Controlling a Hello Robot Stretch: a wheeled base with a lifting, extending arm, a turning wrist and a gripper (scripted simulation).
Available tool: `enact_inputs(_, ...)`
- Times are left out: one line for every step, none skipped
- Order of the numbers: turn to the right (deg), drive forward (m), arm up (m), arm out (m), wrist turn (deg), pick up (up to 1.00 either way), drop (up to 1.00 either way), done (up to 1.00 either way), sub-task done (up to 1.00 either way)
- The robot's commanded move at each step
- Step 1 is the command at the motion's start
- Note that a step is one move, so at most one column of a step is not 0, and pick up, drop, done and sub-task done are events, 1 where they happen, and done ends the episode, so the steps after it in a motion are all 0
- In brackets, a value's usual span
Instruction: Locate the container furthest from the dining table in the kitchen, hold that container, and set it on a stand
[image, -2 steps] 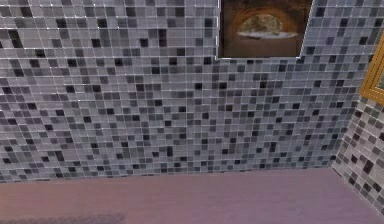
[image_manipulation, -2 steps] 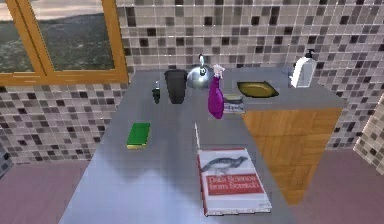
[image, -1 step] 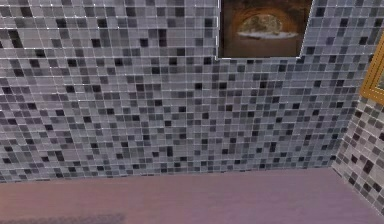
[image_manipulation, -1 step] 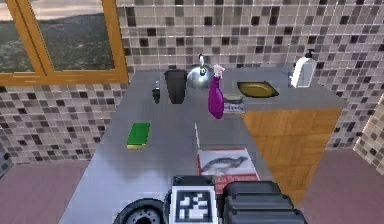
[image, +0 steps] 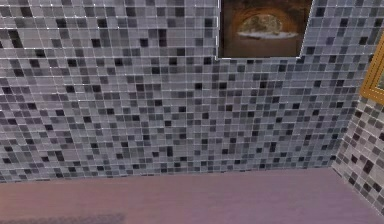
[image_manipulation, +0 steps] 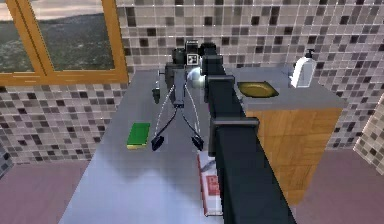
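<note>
Grey, black and white mosaic tiles (image: 120, 100) are seen across the wall in the forward view, with a strip of mauve floor (image: 180, 200) below them. A brown-toned picture (image: 262, 28) is hung high on that wall, right of the middle, and a gilt frame (image: 374, 75) is cut off by the right edge.

In the arm side view a grey counter top (image_manipulation: 120, 185) is shown running from the near left to the far right. It is backed by the same kind of tiling, and a wooden cabinet front (image_manipulation: 295, 140) is seen under its right part. A wood-framed window (image_manipulation: 60, 40) is set in the far wall at the left.

The dark arm (image_manipulation: 240, 150) is seen above the counter, with the gripper (image_manipulation: 178, 143) at its far end and its thin fingers (image_manipulation: 158, 143) pointed down toward the near side. A flat green thing (image_manipulation: 139, 134) lies on the counter just beside the left fingertip, but nothing is held, and the gripper is open. A red and white thing (image_manipulation: 209, 187) is partly hidden by the arm at the near right.

At the far right of the counter a white pump bottle (image_manipulation: 301, 70) stands upright, with a round yellowish dish (image_manipulation: 258, 90) just left of it. Both are well apart from the fingers. Which of the two is the task's container cannot be told.
</note>
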Motion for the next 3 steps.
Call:
enact_inputs(0.0,0.0,0.0,0.0,45.0,0.0,0.0,0.0,0.0)
enact_inputs(0.0,0.0,0.0,0.0,45.0,0.0,0.0,0.0,0.0)
enact_inputs(0.0,0.0,0.0,0.0,45.0,0.0,0.0,0.0,0.0)
